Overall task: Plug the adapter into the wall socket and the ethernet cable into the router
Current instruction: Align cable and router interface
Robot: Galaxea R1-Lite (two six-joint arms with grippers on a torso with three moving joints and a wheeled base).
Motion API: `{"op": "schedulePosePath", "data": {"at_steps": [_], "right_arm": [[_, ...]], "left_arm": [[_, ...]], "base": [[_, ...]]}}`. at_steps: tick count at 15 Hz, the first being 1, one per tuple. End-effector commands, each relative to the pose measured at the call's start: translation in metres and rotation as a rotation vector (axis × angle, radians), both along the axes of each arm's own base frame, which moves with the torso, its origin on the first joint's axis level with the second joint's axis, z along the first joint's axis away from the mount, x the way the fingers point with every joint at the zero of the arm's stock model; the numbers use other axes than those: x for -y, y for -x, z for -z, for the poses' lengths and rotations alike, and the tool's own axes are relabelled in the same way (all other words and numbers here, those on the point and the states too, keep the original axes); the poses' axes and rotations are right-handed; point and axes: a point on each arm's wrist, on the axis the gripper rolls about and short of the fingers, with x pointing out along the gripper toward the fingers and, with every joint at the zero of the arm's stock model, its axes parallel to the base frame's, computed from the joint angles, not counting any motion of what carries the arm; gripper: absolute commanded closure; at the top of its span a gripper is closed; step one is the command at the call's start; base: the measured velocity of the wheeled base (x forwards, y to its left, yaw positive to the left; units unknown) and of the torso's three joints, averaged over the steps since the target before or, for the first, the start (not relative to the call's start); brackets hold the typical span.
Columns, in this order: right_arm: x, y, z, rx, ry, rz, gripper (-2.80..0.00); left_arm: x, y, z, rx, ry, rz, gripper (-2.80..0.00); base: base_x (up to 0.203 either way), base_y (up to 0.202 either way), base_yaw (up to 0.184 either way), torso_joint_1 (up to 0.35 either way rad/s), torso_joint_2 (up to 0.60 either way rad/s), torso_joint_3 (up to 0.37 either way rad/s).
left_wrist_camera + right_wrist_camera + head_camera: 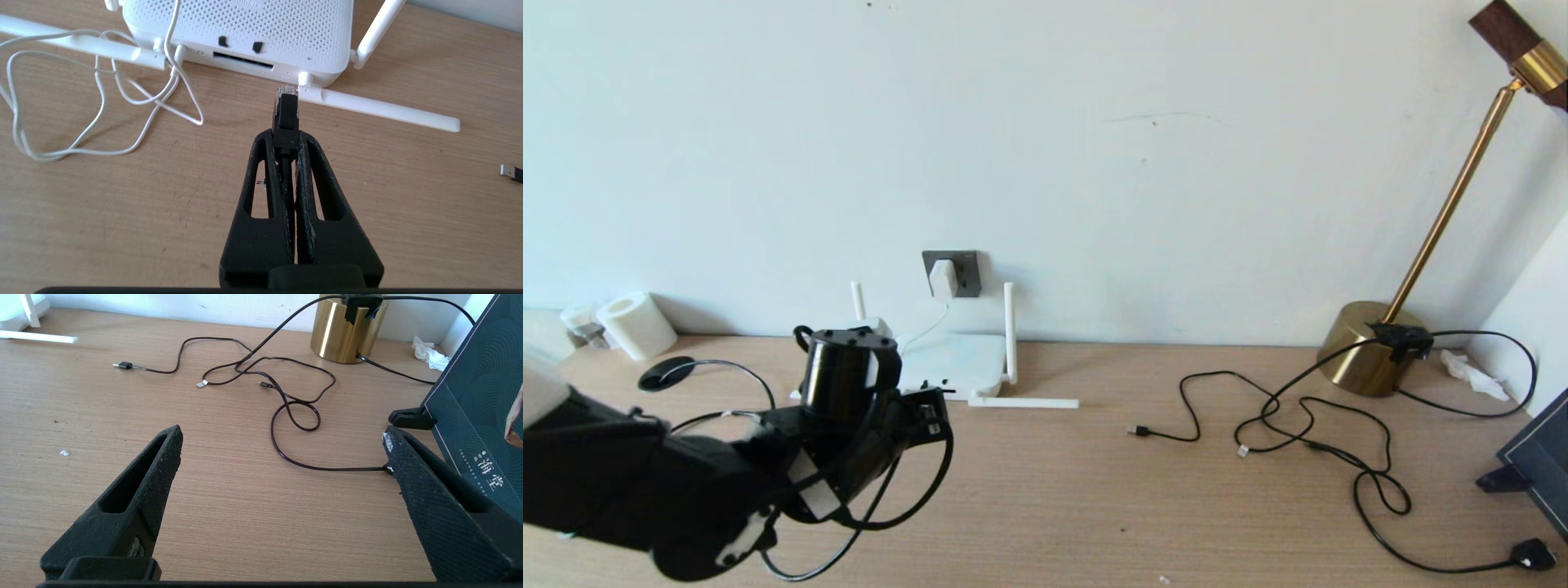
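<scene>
Left wrist view, ethernet cable (285, 110), black, clear-tipped

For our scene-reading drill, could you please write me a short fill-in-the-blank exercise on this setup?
1. The adapter sits plugged into the ____ on the wall.
2. The left hand is shut on the ____ of the ethernet cable.
3. That plug points at the ____, not yet inserted.
4. The right hand is ____ above the table.

Missing: wall socket; connector; router; open

A brass lamp (1372, 347) stands beside tangled thin black cables (1307, 425).
</scene>
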Motion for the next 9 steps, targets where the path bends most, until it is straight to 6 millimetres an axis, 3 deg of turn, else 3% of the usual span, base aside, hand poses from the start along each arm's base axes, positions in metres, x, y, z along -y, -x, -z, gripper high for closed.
{"op": "schedulePosePath", "data": {"at_steps": [1, 9], "right_arm": [[0.000, 0.000, 0.000, -0.002, 0.002, -0.001, -2.80], [0.000, 0.000, 0.000, -0.002, 0.001, -0.001, -2.80]], "left_arm": [[0.001, -0.001, 0.017, 0.004, -0.011, 0.002, 0.00], [0.011, -0.011, 0.047, 0.033, -0.039, -0.026, 0.00]], "base": [[0.000, 0.000, 0.000, 0.000, 0.00, 0.000], [0.000, 0.000, 0.000, 0.000, 0.00, 0.000]]}}
